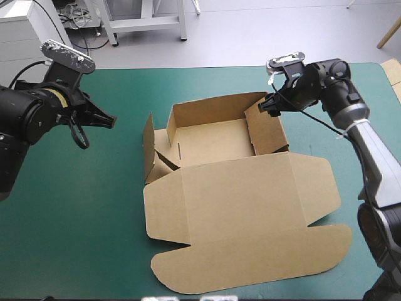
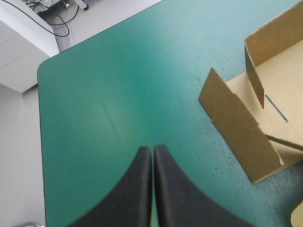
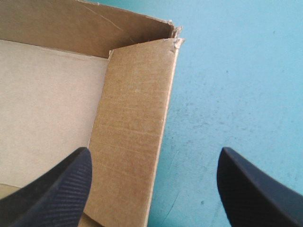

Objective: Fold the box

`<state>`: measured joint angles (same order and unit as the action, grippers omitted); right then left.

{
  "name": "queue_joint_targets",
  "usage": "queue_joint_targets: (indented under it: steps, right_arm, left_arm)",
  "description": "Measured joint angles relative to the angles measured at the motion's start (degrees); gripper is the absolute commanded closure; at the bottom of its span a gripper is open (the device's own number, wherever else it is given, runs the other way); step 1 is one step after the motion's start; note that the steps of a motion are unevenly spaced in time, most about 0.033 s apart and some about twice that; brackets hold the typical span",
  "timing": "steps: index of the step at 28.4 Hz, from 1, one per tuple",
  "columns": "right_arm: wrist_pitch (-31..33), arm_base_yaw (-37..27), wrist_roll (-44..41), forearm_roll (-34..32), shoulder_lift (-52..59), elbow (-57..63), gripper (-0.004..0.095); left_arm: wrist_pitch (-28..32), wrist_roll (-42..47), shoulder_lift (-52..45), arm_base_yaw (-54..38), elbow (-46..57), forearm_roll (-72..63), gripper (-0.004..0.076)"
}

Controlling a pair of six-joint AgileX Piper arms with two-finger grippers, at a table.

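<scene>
One box (image 1: pixel 241 197); left gripper (image 2: pixel 152 150) closed, right gripper (image 3: pixel 155 152) spread.

No writing, label, brand or number can be read — the box (image 1: pixel 244 207) shows plain brown board.

The box (image 1: pixel 213 141) lies on the tabletop (image 1: pixel 75 213), tray walls raised on the far side, lid (image 1: pixel 250 213) flat toward the near edge. My right pincer (image 1: pixel 270 105) hovers at its far right corner. My left pincer (image 1: pixel 103 118) hangs well left of it.
</scene>
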<state>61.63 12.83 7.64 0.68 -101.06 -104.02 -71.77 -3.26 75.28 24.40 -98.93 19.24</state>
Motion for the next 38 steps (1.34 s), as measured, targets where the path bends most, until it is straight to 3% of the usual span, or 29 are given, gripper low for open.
queue_joint_targets:
  steps: [15,35,37,38]
  right_arm:
    - [7.58,0.0,0.45,-0.23,9.38,-1.16,0.0239]
    - [3.41,0.0,0.28,-0.24,-12.68,-2.79,0.024]
    - [3.29,0.0,0.35,-0.24,-14.41,-3.28,0.0295]
    - [3.13,0.0,0.35,-0.24,-14.74,-3.28,0.0378]
  left_arm:
    - [0.0,0.45,0.0,0.0,0.0,0.0,0.0731]
    - [0.0,0.45,0.0,0.0,0.0,-0.06,0.0731]
    - [0.0,0.45,0.0,0.0,0.0,-0.06,0.0731]
    - [0.0,0.45,0.0,0.0,0.0,-0.06,0.0731]
